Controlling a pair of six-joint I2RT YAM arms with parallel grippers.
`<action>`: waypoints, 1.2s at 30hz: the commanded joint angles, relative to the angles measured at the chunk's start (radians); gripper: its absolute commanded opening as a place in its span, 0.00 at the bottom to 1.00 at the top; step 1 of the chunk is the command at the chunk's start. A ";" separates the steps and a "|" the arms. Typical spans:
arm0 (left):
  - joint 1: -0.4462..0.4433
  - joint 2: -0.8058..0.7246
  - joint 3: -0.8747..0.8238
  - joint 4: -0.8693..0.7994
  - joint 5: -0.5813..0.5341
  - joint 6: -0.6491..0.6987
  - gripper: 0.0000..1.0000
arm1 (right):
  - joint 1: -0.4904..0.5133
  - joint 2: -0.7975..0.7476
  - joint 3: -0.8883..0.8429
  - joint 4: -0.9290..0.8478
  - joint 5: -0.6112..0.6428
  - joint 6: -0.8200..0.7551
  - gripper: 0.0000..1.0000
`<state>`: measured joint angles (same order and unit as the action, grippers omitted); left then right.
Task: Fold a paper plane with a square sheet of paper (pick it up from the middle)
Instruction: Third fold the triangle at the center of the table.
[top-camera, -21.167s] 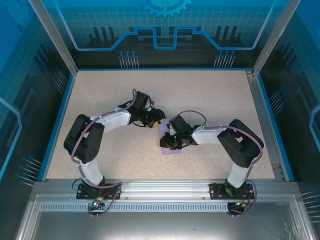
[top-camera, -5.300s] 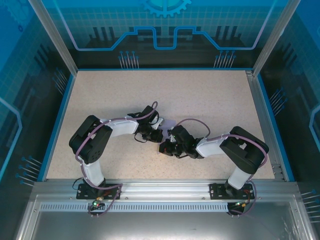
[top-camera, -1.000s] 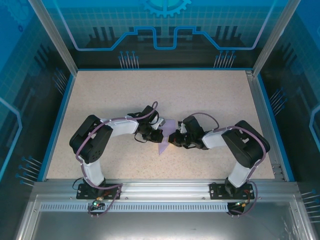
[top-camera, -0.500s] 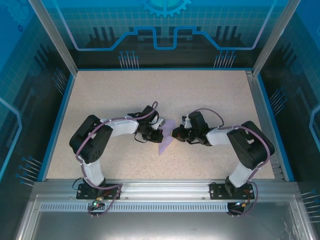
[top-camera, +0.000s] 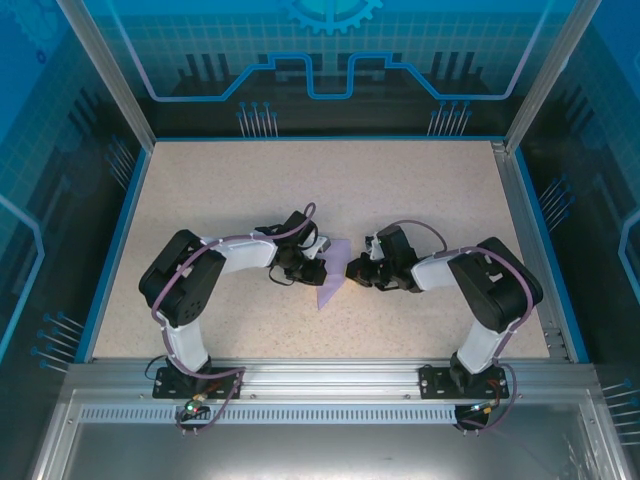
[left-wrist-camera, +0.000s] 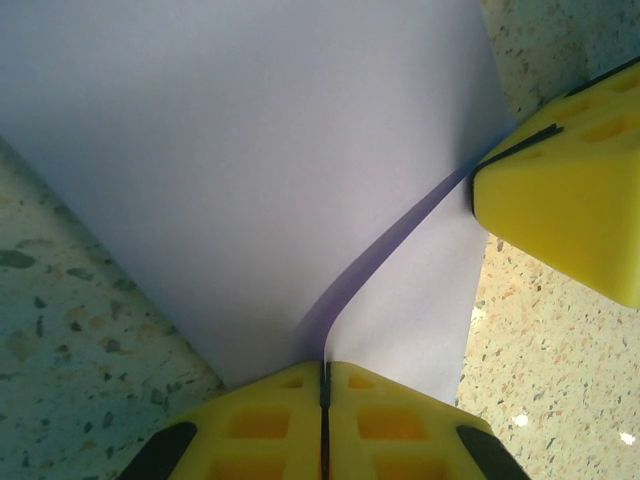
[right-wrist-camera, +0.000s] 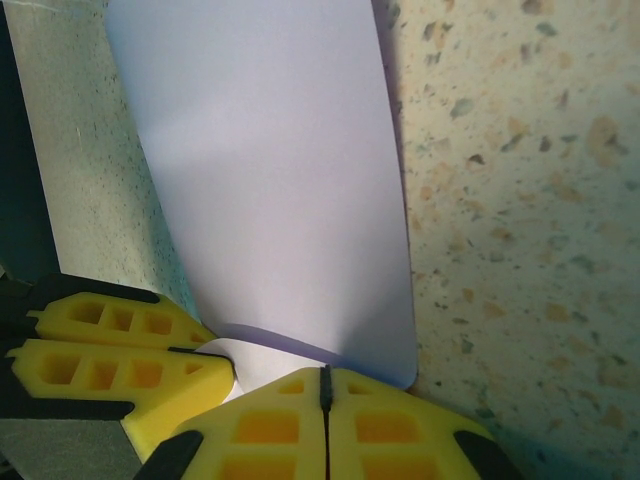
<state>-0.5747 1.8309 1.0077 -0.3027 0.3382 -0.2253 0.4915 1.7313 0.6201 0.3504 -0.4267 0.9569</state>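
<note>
Seeing the lavender sheet of paper (top-camera: 330, 280) about mid-desk, slightly toward the near side of the speckled desk (top-camera: 430, 190), sandwiched between the tips of the two arms. From above, looks partly folded: wide at the far end, tapering to a point at the near end.

Checking the left gripper (top-camera: 317, 268) first. Sits at the sheet's left edge with yellow fingers (left-wrist-camera: 270, 420) pressed flat together, nothing but a thin dark seam between them. In the left wrist view, can follow a raised crease across the paper straight into that seam, so calling it a pinch on the crease. Can trace the same crease the other way too, right up to a yellow fingertip of the other arm.

Moving on to the right gripper (top-camera: 351, 270) — touching the sheet's right edge, pointing left at its partner, near it with only the paper in between. Fingers (right-wrist-camera: 390, 430) pressed together here as well, just a seam. In the right wrist view, got the paper right up against the tips, one corner just beside the right-hand finger and a paler under-layer peeking out at the bottom. Can't tell whether any paper is actually caught in that seam or merely butting against it.

Also spotting the left arm's yellow fingertips in the lower left of that view, close to the sheet's edge.
</note>
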 joint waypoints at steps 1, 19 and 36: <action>0.002 0.041 -0.008 -0.067 -0.003 0.033 0.10 | -0.021 -0.049 0.012 -0.070 0.014 -0.029 0.07; 0.002 0.045 -0.004 -0.070 0.001 0.035 0.10 | -0.070 -0.004 0.049 0.005 -0.074 -0.010 0.08; 0.002 0.047 -0.002 -0.074 0.000 0.037 0.10 | -0.035 0.058 0.043 -0.175 0.041 -0.066 0.07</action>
<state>-0.5747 1.8336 1.0119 -0.3080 0.3386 -0.2245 0.4492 1.7489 0.6628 0.2825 -0.4355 0.9180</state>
